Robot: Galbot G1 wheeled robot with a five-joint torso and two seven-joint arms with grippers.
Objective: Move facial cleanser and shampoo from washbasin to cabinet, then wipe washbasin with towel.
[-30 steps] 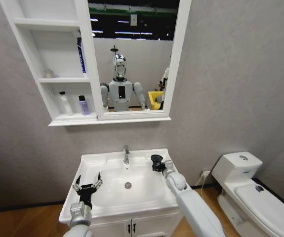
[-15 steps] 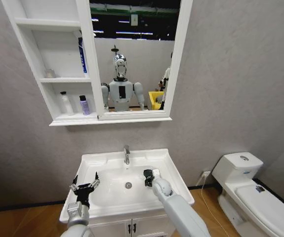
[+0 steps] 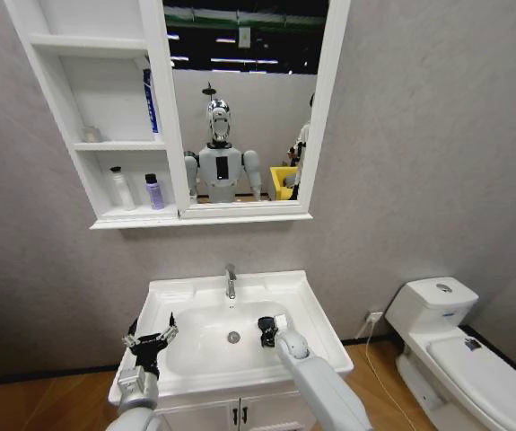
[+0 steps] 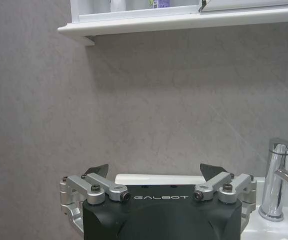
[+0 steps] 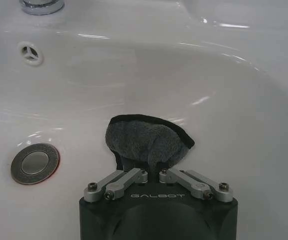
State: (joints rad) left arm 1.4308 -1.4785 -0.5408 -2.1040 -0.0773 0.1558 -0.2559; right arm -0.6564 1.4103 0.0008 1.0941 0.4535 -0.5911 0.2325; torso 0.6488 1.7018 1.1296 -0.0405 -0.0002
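The white washbasin (image 3: 172, 289) spans the vanity, with a chrome tap (image 3: 230, 280) and a metal drain (image 3: 233, 338). My right gripper (image 3: 266, 327) is down in the bowl, just right of the drain, shut on the dark grey towel (image 5: 146, 142), which presses against the ceramic. My left gripper (image 3: 150, 341) hovers open over the basin's left rim, with nothing between its fingers (image 4: 96, 170). On the cabinet (image 3: 65, 144), a white bottle (image 3: 119, 189) and a purple bottle (image 3: 153, 191) stand on the lowest shelf, and a blue tube (image 3: 149, 101) stands above. I cannot tell which is cleanser or shampoo.
The mirror (image 3: 266, 54) beside the shelves reflects the robot. A white toilet (image 3: 455, 350) stands to the right of the vanity. The vanity doors (image 3: 240, 415) sit below the basin. The grey wall rises close behind the tap.
My right gripper carried the towel from the basin's back right ledge down into the bowl, toward the drain. The left gripper shifted slightly toward the left rim.
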